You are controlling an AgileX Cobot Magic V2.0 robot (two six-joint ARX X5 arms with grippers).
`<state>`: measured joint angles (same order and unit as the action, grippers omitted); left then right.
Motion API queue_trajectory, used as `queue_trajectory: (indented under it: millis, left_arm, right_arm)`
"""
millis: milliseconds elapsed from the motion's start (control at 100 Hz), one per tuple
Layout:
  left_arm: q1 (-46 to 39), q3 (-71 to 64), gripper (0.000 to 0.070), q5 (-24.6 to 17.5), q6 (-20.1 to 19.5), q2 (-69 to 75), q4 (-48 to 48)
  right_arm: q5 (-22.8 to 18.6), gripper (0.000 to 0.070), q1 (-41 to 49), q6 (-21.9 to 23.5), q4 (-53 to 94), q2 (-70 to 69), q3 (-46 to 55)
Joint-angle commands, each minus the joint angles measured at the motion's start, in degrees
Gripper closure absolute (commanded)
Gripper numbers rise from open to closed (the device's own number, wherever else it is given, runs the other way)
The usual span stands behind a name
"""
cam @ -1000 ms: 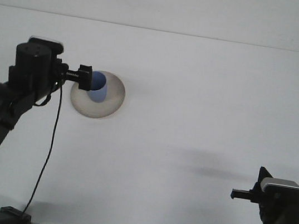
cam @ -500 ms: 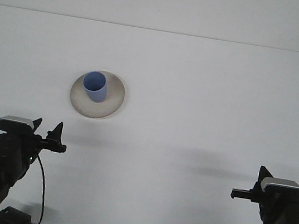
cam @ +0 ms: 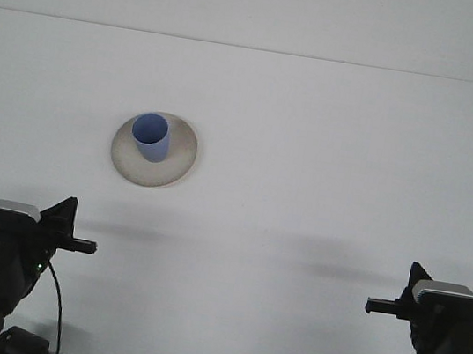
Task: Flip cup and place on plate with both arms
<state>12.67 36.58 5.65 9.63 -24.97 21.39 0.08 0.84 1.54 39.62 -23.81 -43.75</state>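
A blue cup [cam: 151, 138] stands upright, mouth up, on the round beige plate [cam: 176, 161] left of the table's middle. Nothing is touching the cup. My left gripper [cam: 84, 246] is low at the near left edge, well in front of the plate, pointing toward the back of the table and holding nothing. My right gripper [cam: 379, 307] is low at the near right, pointing toward the back of the table, far from the cup and also holding nothing. Both are seen from behind, their shut fingers as dark wedges.
The white table [cam: 329, 155] runs back to a white wall. A black cable [cam: 53, 292] hangs beside the left arm's base.
The left arm let go of the cup at the plate and pulled back down to the near left corner. The cup stays upright on the plate. The right arm has not moved.
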Motion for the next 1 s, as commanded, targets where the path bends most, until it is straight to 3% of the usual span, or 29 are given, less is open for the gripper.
queue_trajectory:
  millis: [0, 530, 640, 750, 990]
  left_arm:
    - [0.2, 0.5, 0.0688, 0.1, 0.1, 0.3, -0.5]
    - [0.2, 0.5, 0.0688, 0.1, 0.0, 0.7, -1.2]
    - [0.1, -0.4, 0.0688, 0.3, -0.5, 1.2, -4.5]
    - [-0.5, -3.3, 0.0688, 0.3, -3.7, 2.5, -9.3]
    - [-3.8, -17.6, 0.0688, 0.3, -7.1, 10.3, -23.9]
  right_arm:
    - [0.0, 0.07, 0.1, -0.1, -0.6, -0.2, -0.5]
    - [0.0, 0.07, 0.1, -0.1, -0.6, -0.2, -0.5]
    - [0.0, 0.07, 0.1, -0.1, -0.6, -0.2, -0.5]
    - [0.0, 0.07, 0.1, -0.1, -0.6, -0.2, -0.5]
    - [0.0, 0.07, 0.1, -0.1, -0.6, -0.2, -0.5]
